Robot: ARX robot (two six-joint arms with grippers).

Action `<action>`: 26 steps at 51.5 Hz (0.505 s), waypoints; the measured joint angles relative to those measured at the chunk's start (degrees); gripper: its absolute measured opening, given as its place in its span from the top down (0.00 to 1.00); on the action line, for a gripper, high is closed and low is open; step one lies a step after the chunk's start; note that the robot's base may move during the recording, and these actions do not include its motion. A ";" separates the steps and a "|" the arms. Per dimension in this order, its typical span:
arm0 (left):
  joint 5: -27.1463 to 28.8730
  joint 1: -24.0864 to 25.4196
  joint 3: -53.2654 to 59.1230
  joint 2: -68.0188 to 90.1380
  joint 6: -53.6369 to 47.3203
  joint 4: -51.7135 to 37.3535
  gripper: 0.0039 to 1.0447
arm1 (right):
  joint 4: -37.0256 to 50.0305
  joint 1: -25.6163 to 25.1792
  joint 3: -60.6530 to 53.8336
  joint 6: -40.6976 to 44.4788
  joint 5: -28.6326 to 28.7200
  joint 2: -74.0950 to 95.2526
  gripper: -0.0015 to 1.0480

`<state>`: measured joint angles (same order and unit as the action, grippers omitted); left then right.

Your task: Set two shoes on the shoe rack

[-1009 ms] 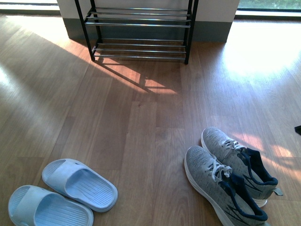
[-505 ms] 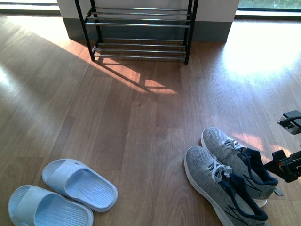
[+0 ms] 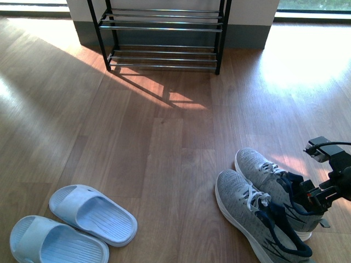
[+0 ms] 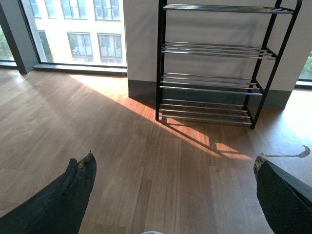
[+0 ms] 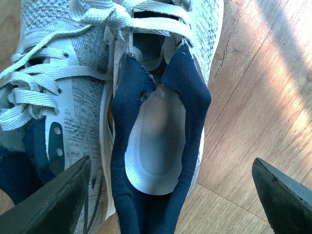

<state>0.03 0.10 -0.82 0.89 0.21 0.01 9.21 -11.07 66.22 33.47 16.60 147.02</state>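
The fingers (image 5: 285,195) of the right gripper (image 3: 310,198) are spread wide and hold nothing. They straddle the heel opening of one grey sneaker (image 5: 156,122), which lies on the floor well apart from the shoe rack (image 3: 164,38), out in front of its right end. To grip well, I judge one finger should drop inside the navy collar and the other outside the heel wall, clear of the neighbouring sneaker (image 3: 241,211) pressed against it. The left gripper (image 4: 174,161) is likewise parted and empty, facing the rack.
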 joint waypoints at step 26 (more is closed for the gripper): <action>-0.02 0.00 0.00 0.00 0.00 0.00 0.09 | -2.89 0.57 9.92 0.48 -0.72 8.85 0.09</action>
<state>0.01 0.10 -0.82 0.89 0.21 0.01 6.33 -10.50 76.14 33.95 15.88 155.87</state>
